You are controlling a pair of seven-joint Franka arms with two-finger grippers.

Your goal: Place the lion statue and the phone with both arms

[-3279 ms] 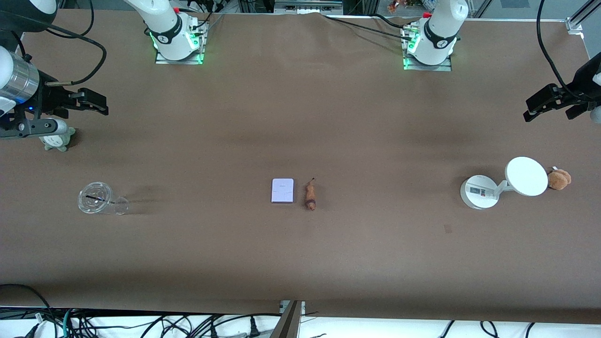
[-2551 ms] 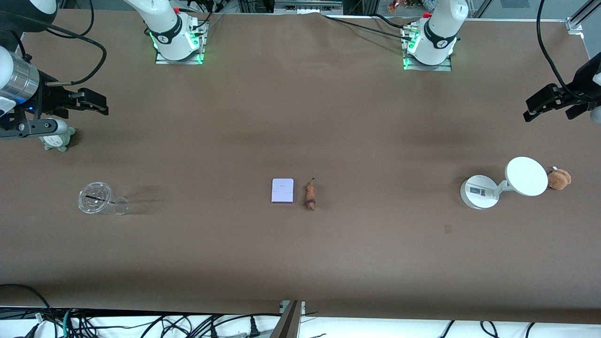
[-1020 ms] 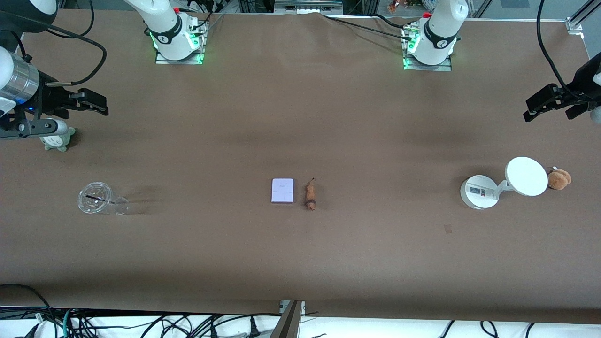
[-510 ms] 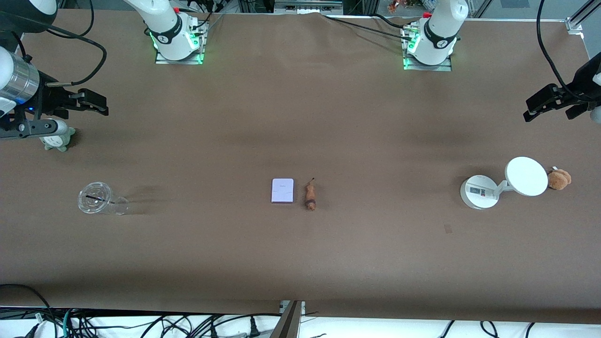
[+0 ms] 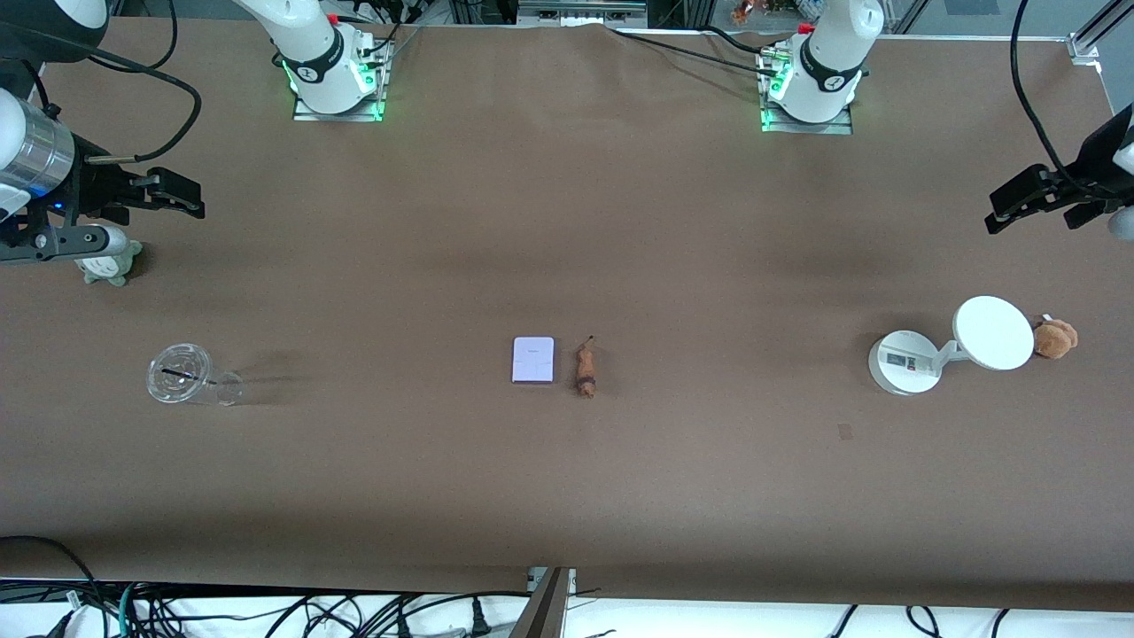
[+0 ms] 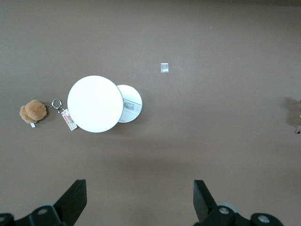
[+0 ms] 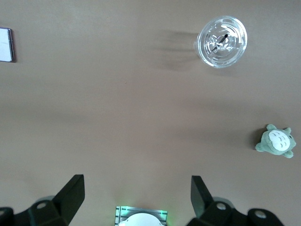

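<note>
Front view: phone (image 5: 533, 360) and lion statue (image 5: 585, 369) lie flat mid-table, just beside each other, statue toward the left arm's end. Neither touched, so I judge the task hasn't started: both picks and both placements are left. Right gripper (image 5: 182, 197) hangs up high over the right arm's end of the table, near the grey-green plush (image 5: 108, 263); nothing in it. Left gripper (image 5: 1019, 202) is up over the left arm's end, empty too. Both are well apart from the task items. Clear cup (image 5: 184, 376) sits nearer cam than the plush; white round-disc stand (image 5: 948, 346) and brown plush (image 5: 1054, 338) are at the left arm's end.

Left wrist view: I see my fingers (image 6: 74, 200) spread wide w/ bare table between them. Below are the stand (image 6: 95, 104), brown plush (image 6: 33, 111) and a small bit of tape (image 6: 164, 68). Phone isn't in frame; a blurry shape at the frame edge may be the statue, can't tell.

Right wrist view: fingers (image 7: 72, 192) also wide apart, holding nothing. Cup (image 7: 222, 42) and grey-green plush (image 7: 276, 142) are in frame, and the phone (image 7: 5, 44) only just shows at the edge. No statue here.

Next, I reckon each arm needs a long reach to center; the statue is tiny and slim, so it's prob the fiddlier grab.
</note>
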